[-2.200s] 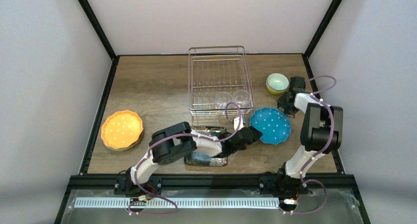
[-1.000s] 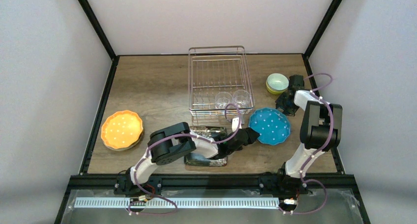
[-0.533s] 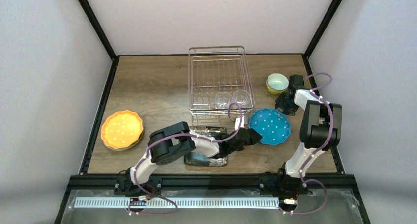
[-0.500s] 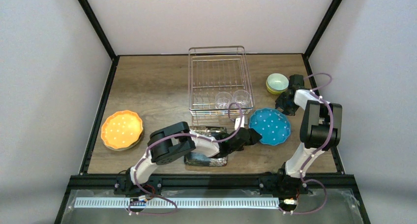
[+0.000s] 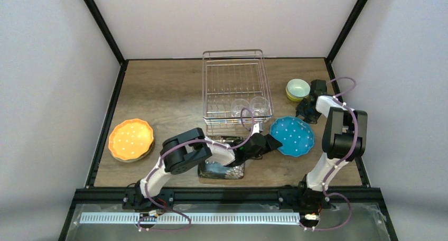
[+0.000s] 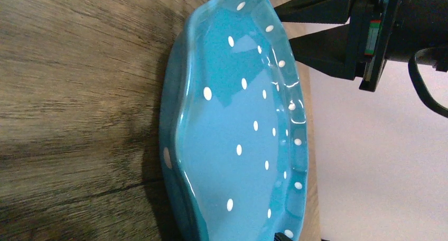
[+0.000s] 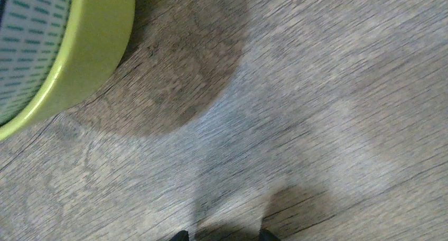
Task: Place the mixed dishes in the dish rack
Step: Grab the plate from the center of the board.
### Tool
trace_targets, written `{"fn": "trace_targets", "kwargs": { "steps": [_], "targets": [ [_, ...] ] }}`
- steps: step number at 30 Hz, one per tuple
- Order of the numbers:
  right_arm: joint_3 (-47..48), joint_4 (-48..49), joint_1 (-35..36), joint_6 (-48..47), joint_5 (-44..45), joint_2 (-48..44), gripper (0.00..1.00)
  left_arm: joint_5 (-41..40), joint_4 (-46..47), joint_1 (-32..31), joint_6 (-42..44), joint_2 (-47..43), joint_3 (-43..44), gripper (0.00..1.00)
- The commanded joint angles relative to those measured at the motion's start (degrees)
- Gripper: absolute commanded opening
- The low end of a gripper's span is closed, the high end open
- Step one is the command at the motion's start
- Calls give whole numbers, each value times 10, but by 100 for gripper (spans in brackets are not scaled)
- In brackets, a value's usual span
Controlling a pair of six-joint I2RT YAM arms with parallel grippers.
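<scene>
Blue dotted plate (image 5: 291, 136) lies flat just right of left gripper (image 5: 269, 143), fingers spread wide, empty; rim contact unclear from above.

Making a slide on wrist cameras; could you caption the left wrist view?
Blue white-dotted plate lying on the wooden table, filling the frame; right gripper beyond its rim, jaws open.

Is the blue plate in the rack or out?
Out: the blue plate lies on the table, beside the rack's near right corner.
</scene>
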Motion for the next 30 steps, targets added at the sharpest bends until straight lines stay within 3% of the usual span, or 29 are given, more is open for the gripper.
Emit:
{"fn": "trace_targets", "kwargs": {
  "steps": [1,16,30],
  "targets": [
    [-22,-76,10,-7,-32,37,78,0,16,11,-21,45,8,100],
    [-11,-89,9,-24,-41,36,78,6,-110,11,-19,66,72,100],
    [-9,-91,10,-29,-53,51,78,-32,-124,14,-30,78,104,99]
  ]
}}
